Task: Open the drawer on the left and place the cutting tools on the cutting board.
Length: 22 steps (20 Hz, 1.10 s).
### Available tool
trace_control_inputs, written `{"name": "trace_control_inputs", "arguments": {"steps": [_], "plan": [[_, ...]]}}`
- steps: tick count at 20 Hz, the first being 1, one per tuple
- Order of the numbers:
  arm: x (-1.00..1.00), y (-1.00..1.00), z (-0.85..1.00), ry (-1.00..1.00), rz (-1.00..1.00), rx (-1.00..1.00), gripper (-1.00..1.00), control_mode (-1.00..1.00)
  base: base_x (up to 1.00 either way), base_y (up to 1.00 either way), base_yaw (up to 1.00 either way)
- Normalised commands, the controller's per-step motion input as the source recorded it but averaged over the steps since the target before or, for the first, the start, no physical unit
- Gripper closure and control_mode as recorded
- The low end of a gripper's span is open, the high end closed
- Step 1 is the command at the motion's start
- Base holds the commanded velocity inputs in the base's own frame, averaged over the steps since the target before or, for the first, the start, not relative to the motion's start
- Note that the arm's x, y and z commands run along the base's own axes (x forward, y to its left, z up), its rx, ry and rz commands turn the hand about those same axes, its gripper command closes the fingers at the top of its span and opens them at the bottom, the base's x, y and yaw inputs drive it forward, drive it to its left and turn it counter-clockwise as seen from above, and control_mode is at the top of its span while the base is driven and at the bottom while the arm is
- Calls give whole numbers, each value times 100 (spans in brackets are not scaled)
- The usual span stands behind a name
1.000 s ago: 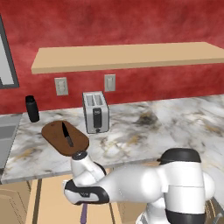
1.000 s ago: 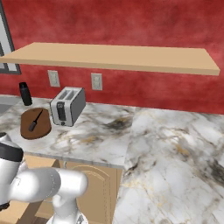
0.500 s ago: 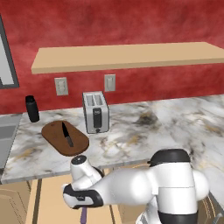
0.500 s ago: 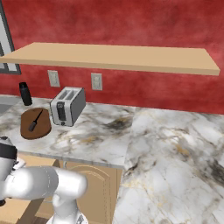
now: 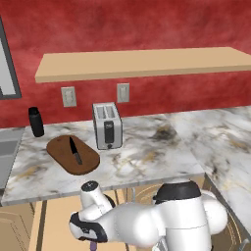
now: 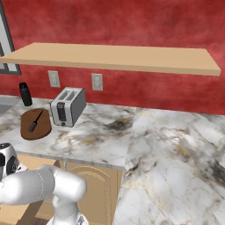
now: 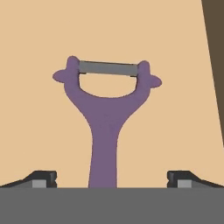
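Tan drawer floor [image 7: 39, 131], purple Y-headed peeler [image 7: 106, 118].

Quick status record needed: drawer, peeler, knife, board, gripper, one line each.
drawer: open, plain tan floor under the hand
peeler: purple, lying flat in the drawer, handle running between the finger tips, Y-head pointing away from them
knife: dark, lying on the cutting board
cutting board: dark brown, on the marble counter left of the toaster
gripper: open, tips either side of the peeler handle, not closed on it
left to do: peeler not yet on the board
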Motion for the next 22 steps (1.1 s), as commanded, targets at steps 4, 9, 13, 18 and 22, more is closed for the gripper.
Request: {"name": "trace_control_inputs", "arguments": {"steps": [4, 9, 13, 18, 22], "plan": [[0, 4, -19, 0, 0, 0, -100, -100, 0, 0, 0], [0, 13, -23, 0, 0, 0, -100, -100, 0, 0, 0], [0, 18, -29, 0, 0, 0, -100, -100, 0, 0, 0], [0, 8, -27, 0, 0, -1, 100, -100, 0, 0, 0], [0, 0, 2, -1, 0, 0, 100, -100, 0, 0, 0]]}}
